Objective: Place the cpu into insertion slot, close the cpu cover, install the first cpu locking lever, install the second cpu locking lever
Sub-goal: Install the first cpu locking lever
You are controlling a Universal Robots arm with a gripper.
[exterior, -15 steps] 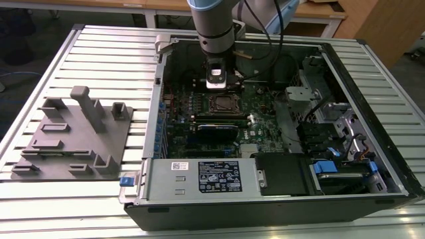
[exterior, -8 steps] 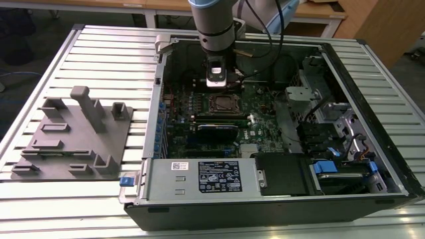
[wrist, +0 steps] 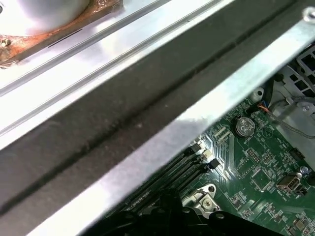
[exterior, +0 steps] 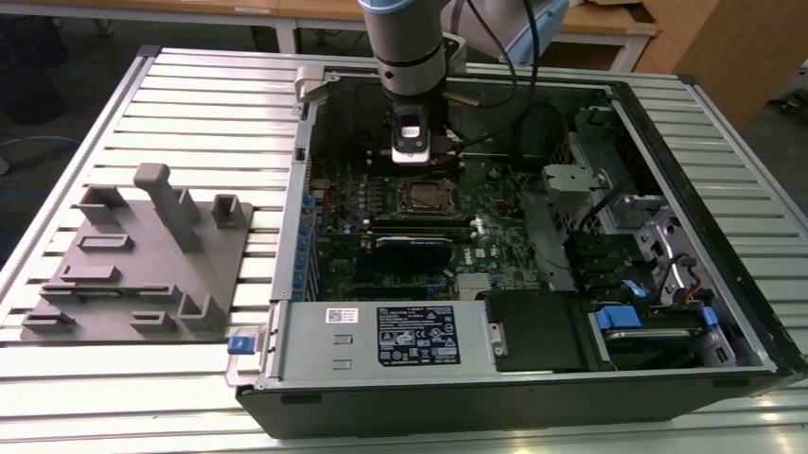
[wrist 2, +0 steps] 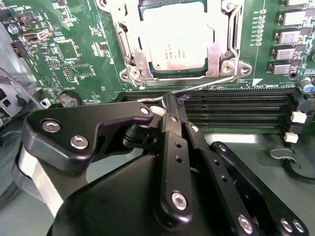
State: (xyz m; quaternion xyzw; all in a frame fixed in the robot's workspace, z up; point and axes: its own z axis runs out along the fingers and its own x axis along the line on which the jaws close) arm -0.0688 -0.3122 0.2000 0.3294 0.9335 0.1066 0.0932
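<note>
1. Exterior view: a grey fixture (exterior: 139, 255) lay at the table's (exterior: 76, 397) edge, the exterior view's left, beside the open case (exterior: 505, 397).
2. The gripper (exterior: 414, 163) hung just behind the insertion slot (exterior: 401, 197) mid-board.
3. Second wrist view: the cpu (wrist 2: 172, 37) sat in the slot, the cpu cover (wrist 2: 219, 49) down around it.
4. Fingers (wrist 2: 170, 128) were pressed together, tip against the locking lever (wrist 2: 211, 83), judged to drive it.
5. Print on the cpu could not be read.

I see one robot arm (exterior: 404, 47), one open computer case (exterior: 505, 407), one green board (wrist 2: 83, 59), one cpu (wrist 2: 177, 37) and one grey tray (exterior: 139, 270).
</note>
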